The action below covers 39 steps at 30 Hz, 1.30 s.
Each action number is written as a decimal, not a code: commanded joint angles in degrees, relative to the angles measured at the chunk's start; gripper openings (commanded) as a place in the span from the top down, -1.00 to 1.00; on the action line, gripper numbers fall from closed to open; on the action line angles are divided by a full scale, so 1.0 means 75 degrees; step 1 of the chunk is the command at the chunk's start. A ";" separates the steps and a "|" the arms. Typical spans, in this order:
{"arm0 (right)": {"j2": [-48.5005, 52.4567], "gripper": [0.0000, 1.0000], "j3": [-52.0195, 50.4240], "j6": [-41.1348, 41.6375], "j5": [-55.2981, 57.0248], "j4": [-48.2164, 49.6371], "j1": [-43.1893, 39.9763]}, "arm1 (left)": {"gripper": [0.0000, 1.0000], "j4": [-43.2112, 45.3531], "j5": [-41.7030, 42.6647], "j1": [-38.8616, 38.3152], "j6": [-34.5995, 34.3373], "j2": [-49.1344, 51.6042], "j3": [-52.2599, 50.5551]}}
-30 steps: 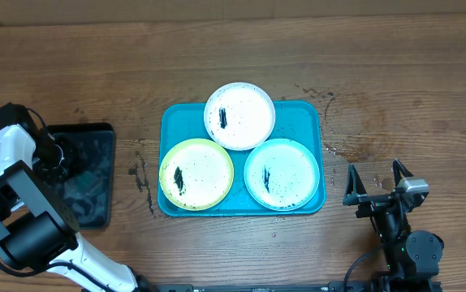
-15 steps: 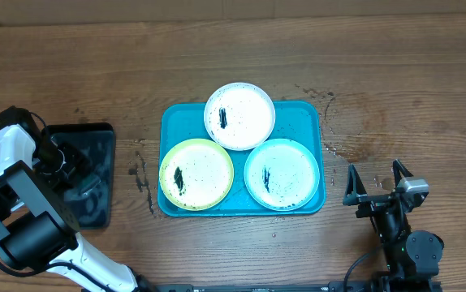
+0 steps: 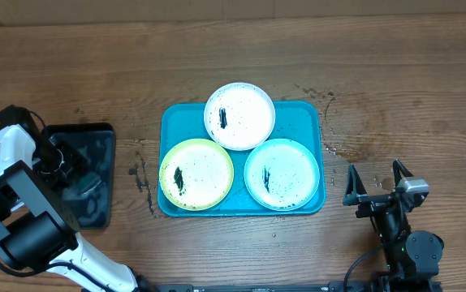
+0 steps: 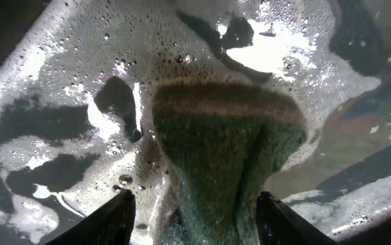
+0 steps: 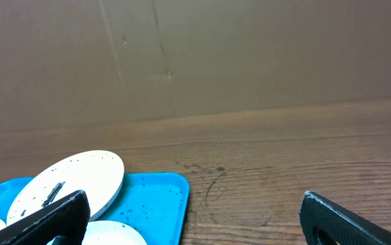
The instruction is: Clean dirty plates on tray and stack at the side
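Note:
Three smeared plates lie on the turquoise tray (image 3: 302, 118): a white plate (image 3: 239, 116) at the back, a yellow-green plate (image 3: 196, 173) at front left, and a white plate (image 3: 281, 173) at front right. My left gripper (image 3: 69, 162) is down in the black tray (image 3: 97, 136) of soapy water, far left of the plates. In the left wrist view it (image 4: 194, 204) grips a wet green sponge (image 4: 229, 143) that sticks out past the fingertips. My right gripper (image 3: 374, 172) hovers open and empty, right of the tray. The right wrist view shows it (image 5: 195, 218) open, with the back plate (image 5: 66, 180) ahead to its left.
Foam and water cover the black tray's floor (image 4: 59, 122). Dark water stains mark the wood right of the turquoise tray (image 3: 347, 122) and left of it (image 3: 140, 170). A cardboard wall (image 5: 195, 54) stands at the table's far edge.
My left gripper has shifted slightly right and toward the front inside the black tray, with the sponge moving along. The right arm and the plates have not moved.

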 commanded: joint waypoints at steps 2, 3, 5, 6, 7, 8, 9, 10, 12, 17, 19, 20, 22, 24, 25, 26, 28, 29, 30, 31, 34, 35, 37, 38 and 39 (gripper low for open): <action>-0.0052 -1.00 -0.0079 -0.0029 0.0070 0.0032 0.0038 | -0.15 0.0245 -0.0050 -0.0009 -0.0026 -0.0006 -0.0329; -0.0052 -1.00 -0.0079 -0.0029 0.0070 0.0032 0.0038 | -0.16 0.0323 -0.0055 -0.0009 -0.0023 -0.0006 -0.0405; -0.0052 -1.00 -0.0079 -0.0029 0.0070 0.0032 0.0038 | -0.10 0.0373 -0.0044 -0.0009 -0.0026 -0.0006 -0.0469; -0.0052 -1.00 -0.0079 -0.0029 0.0070 0.0032 0.0038 | 0.03 0.0376 -0.0044 -0.0009 -0.0026 -0.0006 -0.0481; -0.0052 -1.00 -0.0079 -0.0029 0.0070 0.0032 0.0038 | 0.09 0.0376 -0.0047 -0.0009 -0.0023 -0.0006 -0.0481; -0.0052 -1.00 -0.0079 -0.0026 0.0070 0.0032 0.0038 | 0.16 0.0373 -0.0038 -0.0009 -0.0023 -0.0006 -0.0481; -0.0052 -1.00 -0.0079 -0.0029 0.0070 0.0032 0.0038 | 0.23 0.0356 0.0012 -0.0009 -0.0023 -0.0006 -0.0481; -0.0052 -1.00 -0.0079 -0.0029 0.0070 0.0032 0.0038 | 0.31 0.0353 0.0085 -0.0009 -0.0023 -0.0006 -0.0481; -0.0052 -1.00 -0.0079 -0.0029 0.0070 0.0032 0.0038 | 0.56 0.0353 0.0140 -0.0009 -0.0023 -0.0006 -0.0481; -0.0052 -1.00 -0.0079 -0.0026 0.0070 0.0032 0.0038 | 0.92 0.0233 0.0117 -0.0006 0.0009 -0.0009 -0.0385; -0.0052 -1.00 -0.0079 -0.0029 0.0070 0.0032 0.0038 | 0.92 0.0032 0.0119 -0.0009 0.0006 -0.0023 -0.0189; -0.0052 -1.00 -0.0079 -0.0029 0.0070 0.0032 0.0038 | 0.92 -0.0163 0.0128 -0.0009 -0.0003 -0.0082 0.0029; -0.0052 -1.00 -0.0079 -0.0029 0.0070 0.0032 0.0038 | 0.92 -0.0405 0.0128 -0.0009 0.0000 -0.0213 0.0323; -0.0052 -1.00 -0.0079 -0.0029 0.0070 0.0032 0.0038 | 0.92 -0.0618 0.0227 -0.0009 0.0006 -0.0431 0.0650; -0.0052 -1.00 -0.0079 -0.0029 0.0070 0.0032 0.0038 | 0.92 -0.0679 0.0385 -0.0009 0.0006 -0.0592 0.0796; -0.0052 -1.00 -0.0079 -0.0029 0.0073 0.0032 0.0038 | 0.92 -0.0705 0.0612 -0.0009 0.0006 -0.0755 0.0903; -0.0052 -1.00 -0.0079 -0.0026 0.0070 0.0032 0.0038 | 0.92 -0.0691 0.1189 -0.0009 0.0003 -0.1099 0.1014; -0.0052 -1.00 -0.0079 -0.0026 0.0070 0.0032 0.0038 | 0.92 -0.0659 0.1466 -0.0009 0.0000 -0.1239 0.1023; -0.0052 -1.00 -0.0079 -0.0029 0.0070 0.0032 0.0038 | 0.92 -0.0609 0.1839 -0.0009 0.0003 -0.1384 0.1023; -0.0052 -1.00 -0.0079 -0.0029 0.0073 0.0032 0.0038 | 0.92 -0.0586 0.2052 -0.0009 0.0006 -0.1440 0.1023; -0.0052 -1.00 -0.0079 -0.0026 0.0070 0.0032 0.0038 | 0.92 -0.0627 0.2623 -0.0006 -0.0041 -0.1448 0.1020; -0.0052 -1.00 -0.0079 -0.0029 0.0070 0.0032 0.0038 | 0.92 -0.0699 0.2643 -0.0006 -0.0134 -0.1448 0.1020; -0.0052 -1.00 -0.0079 -0.0026 0.0070 0.0032 0.0038 | 0.92 -0.0828 0.2734 -0.0003 -0.0504 -0.1448 0.1023; -0.0052 -1.00 -0.0079 -0.0026 0.0070 0.0032 0.0038 | 0.92 -0.0857 0.2827 0.0012 -0.0624 -0.1448 0.1023; -0.0052 -1.00 -0.0079 -0.0026 0.0070 0.0032 0.0038 | 0.92 -0.0848 0.3203 0.0064 -0.0717 -0.1451 0.1023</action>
